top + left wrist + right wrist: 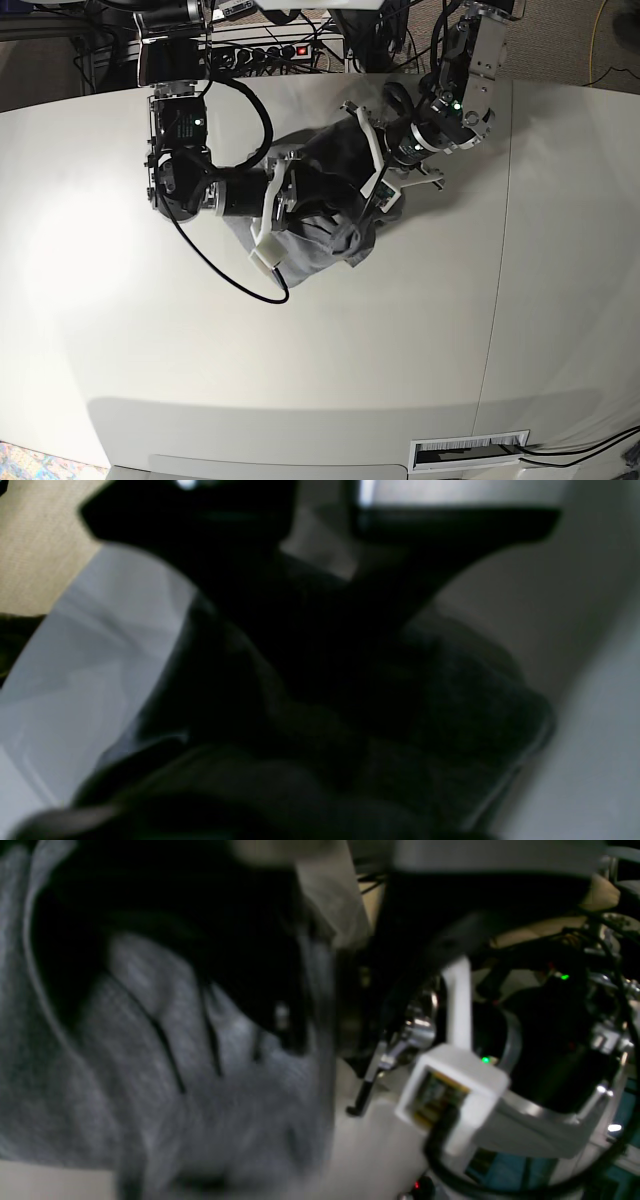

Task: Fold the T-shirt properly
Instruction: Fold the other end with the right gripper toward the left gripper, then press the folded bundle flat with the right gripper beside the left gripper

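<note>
Right, we see the T-shirt (320,215) bunched mid-table btw both arms. Left gripper (352,235) is clamped on a fold of it; right gripper (300,190): can't tell. Fabric's soft, limp, light, so we'd grab hem corners, not the bunch.
</note>
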Action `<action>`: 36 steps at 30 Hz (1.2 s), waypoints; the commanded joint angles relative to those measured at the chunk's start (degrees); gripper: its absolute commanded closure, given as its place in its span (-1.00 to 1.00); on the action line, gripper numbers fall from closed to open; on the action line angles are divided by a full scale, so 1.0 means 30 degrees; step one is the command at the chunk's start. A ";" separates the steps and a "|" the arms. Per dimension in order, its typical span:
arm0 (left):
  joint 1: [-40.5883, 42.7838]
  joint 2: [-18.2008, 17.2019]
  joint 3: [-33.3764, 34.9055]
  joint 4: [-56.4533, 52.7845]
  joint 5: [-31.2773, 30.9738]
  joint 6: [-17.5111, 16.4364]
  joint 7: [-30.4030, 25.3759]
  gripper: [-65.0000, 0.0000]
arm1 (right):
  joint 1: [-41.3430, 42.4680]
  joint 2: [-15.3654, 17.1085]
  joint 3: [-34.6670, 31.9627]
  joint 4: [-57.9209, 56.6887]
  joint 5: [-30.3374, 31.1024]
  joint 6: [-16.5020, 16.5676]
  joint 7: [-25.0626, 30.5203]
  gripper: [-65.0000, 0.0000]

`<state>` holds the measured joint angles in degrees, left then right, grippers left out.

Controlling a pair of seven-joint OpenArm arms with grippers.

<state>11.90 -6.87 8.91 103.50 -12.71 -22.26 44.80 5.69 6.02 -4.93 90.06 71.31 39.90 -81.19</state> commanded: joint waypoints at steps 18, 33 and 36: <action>0.0131 -0.0379 -0.0029 0.2237 0.3242 0.1078 0.0204 1.00 | 0.2193 -0.1741 0.2120 0.0357 0.1464 0.0033 0.0396 0.23; 0.1297 -0.0364 -0.0029 0.2499 0.2324 0.1056 -0.0641 1.00 | 0.1967 0.2645 0.2805 0.0357 0.3723 0.0033 0.0396 0.39; 0.1814 -0.0364 -0.0029 0.2499 0.1086 0.0911 -0.0641 1.00 | 0.1260 0.3585 0.2404 0.0357 0.3738 0.0033 0.0396 0.61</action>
<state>17.63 -8.08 8.88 109.89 -8.86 -19.31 43.88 8.12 16.27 2.09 90.11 80.93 39.88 -81.41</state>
